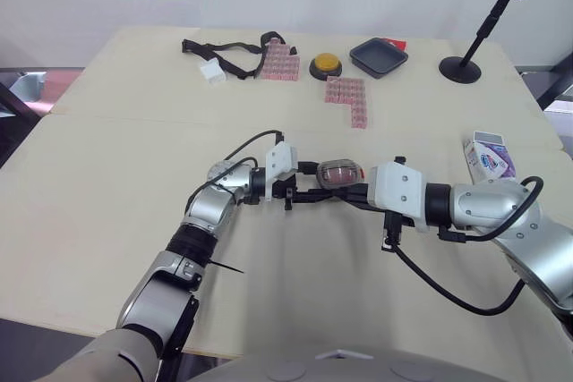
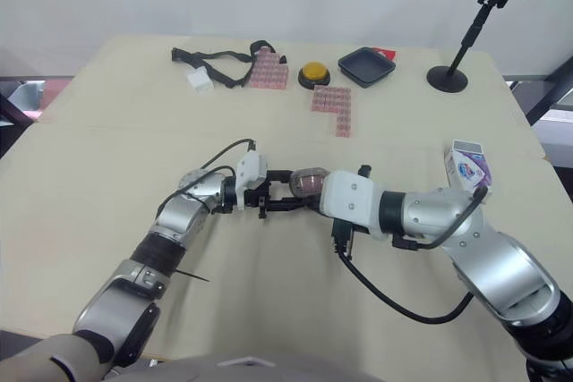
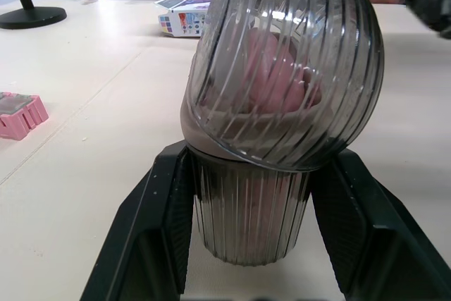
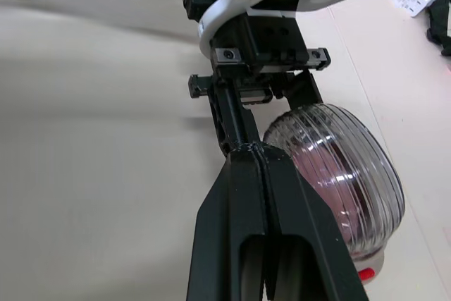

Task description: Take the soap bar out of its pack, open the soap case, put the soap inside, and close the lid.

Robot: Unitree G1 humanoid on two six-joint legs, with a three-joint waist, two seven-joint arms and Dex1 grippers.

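Note:
A clear ribbed soap case point(image 1: 340, 171) stands at the table's middle with the pink soap point(image 3: 275, 75) inside. Its domed lid point(image 3: 296, 47) sits tilted on the base, ajar on one side. My left gripper point(image 3: 257, 167) is shut on the case's base, one finger point(image 3: 158, 216) on each side. My right gripper point(image 4: 259, 150) comes in from the right with its fingers pressed together, tips beside the case point(image 4: 338, 174) and close to the left gripper's finger. The soap pack point(image 1: 490, 157), white and purple, lies near the table's right edge.
At the back of the table lie pink block trays point(image 1: 279, 64) point(image 1: 347, 98), a yellow button point(image 1: 326, 64), a dark tray point(image 1: 378, 57), a black strap point(image 1: 228, 53) with a white box point(image 1: 212, 72), and a black stand point(image 1: 461, 67).

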